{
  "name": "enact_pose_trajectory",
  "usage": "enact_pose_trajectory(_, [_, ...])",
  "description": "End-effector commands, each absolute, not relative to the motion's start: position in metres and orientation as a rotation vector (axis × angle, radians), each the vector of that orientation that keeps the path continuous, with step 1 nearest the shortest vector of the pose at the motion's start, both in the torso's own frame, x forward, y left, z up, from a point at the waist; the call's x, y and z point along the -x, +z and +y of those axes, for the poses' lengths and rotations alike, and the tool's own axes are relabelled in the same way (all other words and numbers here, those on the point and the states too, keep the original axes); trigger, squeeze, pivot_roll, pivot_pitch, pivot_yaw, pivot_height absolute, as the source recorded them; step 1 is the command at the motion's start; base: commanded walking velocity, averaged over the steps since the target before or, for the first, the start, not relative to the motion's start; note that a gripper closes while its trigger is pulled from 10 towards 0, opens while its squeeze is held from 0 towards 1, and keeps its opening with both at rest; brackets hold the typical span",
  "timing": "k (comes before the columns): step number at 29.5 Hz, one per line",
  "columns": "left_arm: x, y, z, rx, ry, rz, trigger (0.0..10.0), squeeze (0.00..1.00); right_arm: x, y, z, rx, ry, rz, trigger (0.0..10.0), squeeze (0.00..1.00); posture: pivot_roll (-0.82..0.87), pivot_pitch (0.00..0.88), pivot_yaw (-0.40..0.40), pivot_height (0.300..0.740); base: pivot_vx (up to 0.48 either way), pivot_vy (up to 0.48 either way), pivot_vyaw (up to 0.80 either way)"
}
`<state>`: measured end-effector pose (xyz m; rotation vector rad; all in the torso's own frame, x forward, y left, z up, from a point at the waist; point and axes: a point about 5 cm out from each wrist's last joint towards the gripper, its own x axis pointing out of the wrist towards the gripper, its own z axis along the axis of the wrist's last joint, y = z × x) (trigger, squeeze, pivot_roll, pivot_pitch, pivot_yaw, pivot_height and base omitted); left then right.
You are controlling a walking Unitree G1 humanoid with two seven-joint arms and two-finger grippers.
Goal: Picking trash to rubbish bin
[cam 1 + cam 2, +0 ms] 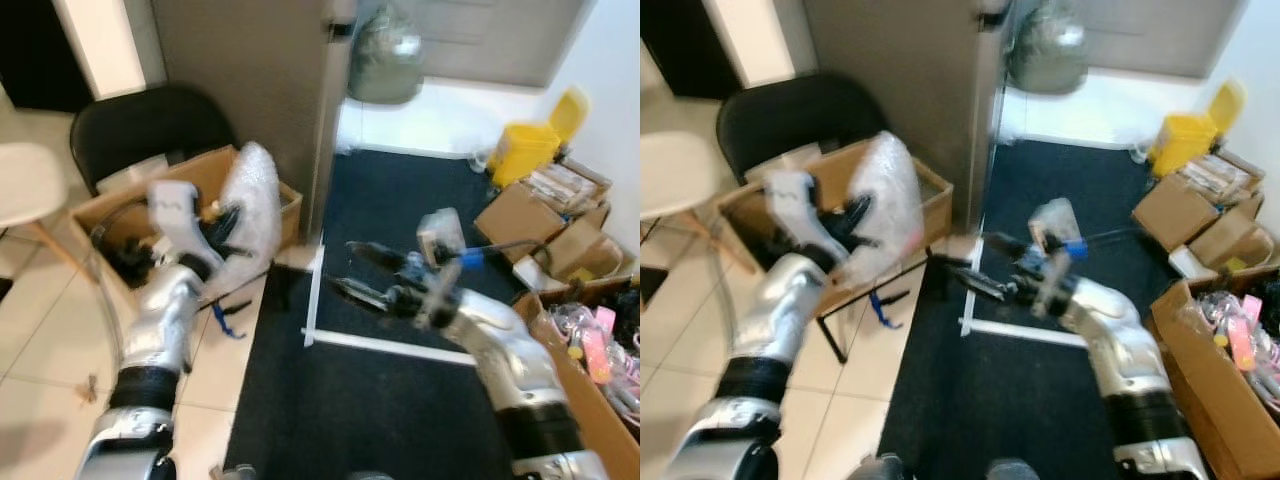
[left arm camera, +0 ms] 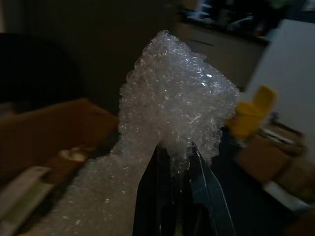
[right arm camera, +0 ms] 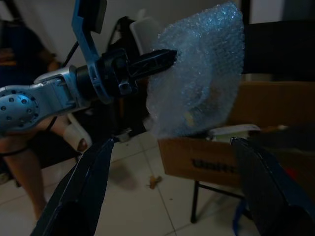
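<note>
The left gripper [image 2: 177, 157] is clenched on a crumpled sheet of bubble wrap [image 1: 250, 205], lifted above an open cardboard box [image 1: 120, 205] that rests on a black chair [image 1: 150, 120] at the left; the right gripper [image 1: 345, 270] hangs released over the dark carpet [image 1: 380, 400], fingers spread wide and grasping nothing (the head views are blurred); a yellow bin [image 1: 530, 145] stands far right, well apart from the wrap, beside more cardboard boxes [image 1: 545, 225].
</note>
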<state>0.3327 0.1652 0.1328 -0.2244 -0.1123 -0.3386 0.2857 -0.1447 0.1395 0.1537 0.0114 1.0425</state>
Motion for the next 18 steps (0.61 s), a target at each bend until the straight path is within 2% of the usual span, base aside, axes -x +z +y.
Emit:
enact_pose_trajectory(1, [-0.333,0.132,0.162,0.215,-0.342,-0.107,10.0,0.0,-0.284,0.139,-0.147,-0.149,1.038,0.013,10.0,0.0,-0.07,0.0,-0.026,0.74,0.375,0.0,0.77])
enact_pose_trajectory(7, [-0.334,0.132,0.169,0.207,-0.318,-0.106,10.0,0.0,-0.284,0.138,-0.148,-0.158,1.03,0.013,10.0,0.0,-0.07,0.0,-0.028,0.74,0.379,0.0,0.72])
enact_pose_trajectory(18, [-0.336,0.135,0.173,0.238,-0.346,-0.103,10.0,0.0,-0.285,0.137,-0.149,-0.159,1.027,0.032,10.0,0.0,-0.07,0.0,-0.032,0.74,0.373,0.0,0.0])
